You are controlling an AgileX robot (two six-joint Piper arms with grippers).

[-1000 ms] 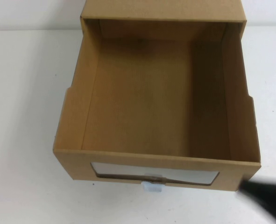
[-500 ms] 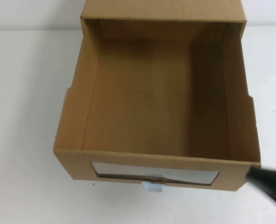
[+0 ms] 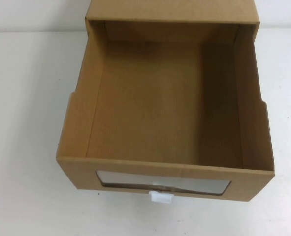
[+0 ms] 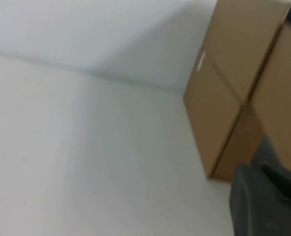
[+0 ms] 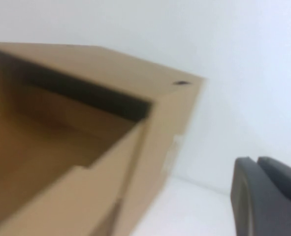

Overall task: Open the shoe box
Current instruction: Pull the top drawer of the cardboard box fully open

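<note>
Both sets of jaws sit closed with nothing in them: the left gripper (image 4: 263, 196) hangs off the shoe box's (image 3: 165, 169) left outer wall, apart from it, and the right gripper (image 5: 263, 191) stands clear of the box's right corner. Nearest on the box, a white pull tab (image 3: 160, 196) pokes out under the front window (image 3: 162, 183). Behind that the drawer lies drawn well out, its rim edges bare. Its far end tucks under the sleeve (image 3: 172, 10). White table (image 3: 27, 98) spreads open on both sides of the box.
</note>
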